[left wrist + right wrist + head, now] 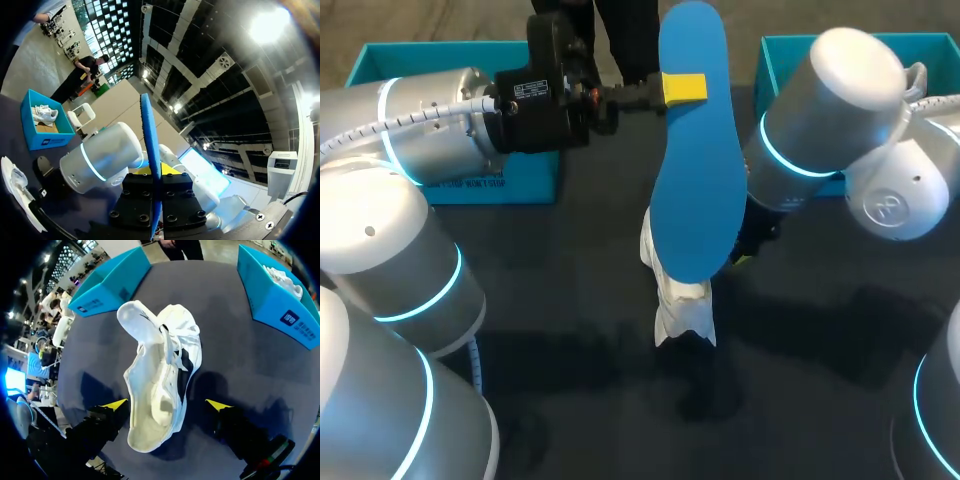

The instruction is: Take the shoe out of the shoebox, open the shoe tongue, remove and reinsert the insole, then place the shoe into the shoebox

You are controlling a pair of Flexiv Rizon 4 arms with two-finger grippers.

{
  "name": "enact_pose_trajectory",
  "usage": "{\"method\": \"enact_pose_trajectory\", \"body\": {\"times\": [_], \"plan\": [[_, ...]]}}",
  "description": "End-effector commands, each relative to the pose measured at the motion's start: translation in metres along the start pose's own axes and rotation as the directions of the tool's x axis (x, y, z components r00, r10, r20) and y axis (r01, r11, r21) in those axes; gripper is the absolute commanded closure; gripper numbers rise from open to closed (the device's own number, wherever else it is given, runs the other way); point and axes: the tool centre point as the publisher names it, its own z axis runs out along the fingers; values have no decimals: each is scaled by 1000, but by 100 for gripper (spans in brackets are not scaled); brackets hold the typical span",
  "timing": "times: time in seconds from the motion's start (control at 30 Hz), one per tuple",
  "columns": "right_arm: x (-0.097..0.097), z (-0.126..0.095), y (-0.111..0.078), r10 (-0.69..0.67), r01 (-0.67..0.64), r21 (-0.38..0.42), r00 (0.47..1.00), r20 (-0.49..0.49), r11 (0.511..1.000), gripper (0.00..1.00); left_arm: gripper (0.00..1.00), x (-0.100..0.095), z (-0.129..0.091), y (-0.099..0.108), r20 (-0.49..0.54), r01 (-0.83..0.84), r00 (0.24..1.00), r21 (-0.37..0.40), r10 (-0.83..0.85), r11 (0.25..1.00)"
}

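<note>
Left claw [686, 88] pinches blue insole [695, 170]; right claw [167, 404] spread astride white shoe [160, 375]. Steady shoe, feed insole toe-first.

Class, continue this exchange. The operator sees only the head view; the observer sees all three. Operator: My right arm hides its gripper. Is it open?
Observer: Yes, the right gripper is open, one yellow tip at each side of the white shoe.
Operator: Is the tongue open?
Observer: Yes, the tongue is folded back; the blue insole is not inside.
Operator: Anything in the shoeboxes?
Observer: One teal shoebox holds a second white shoe.
</note>
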Motion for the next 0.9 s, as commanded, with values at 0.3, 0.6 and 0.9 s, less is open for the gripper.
{"method": "enact_pose_trajectory", "body": {"times": [0.3,0.6,0.9], "plan": [[0,1,0,0,0,0,1000,-1,1000,0,100,0,0,1,0,-1,1000,3,1,1000],[7,-19,9,-23,19,-34,993,-113,999,0,100,0,0,1,0,-1,1000,3,1,1000],[15,-56,15,-62,49,-57,967,-246,997,0,100,0,0,1,0,-1,1000,3,1,1000]]}}
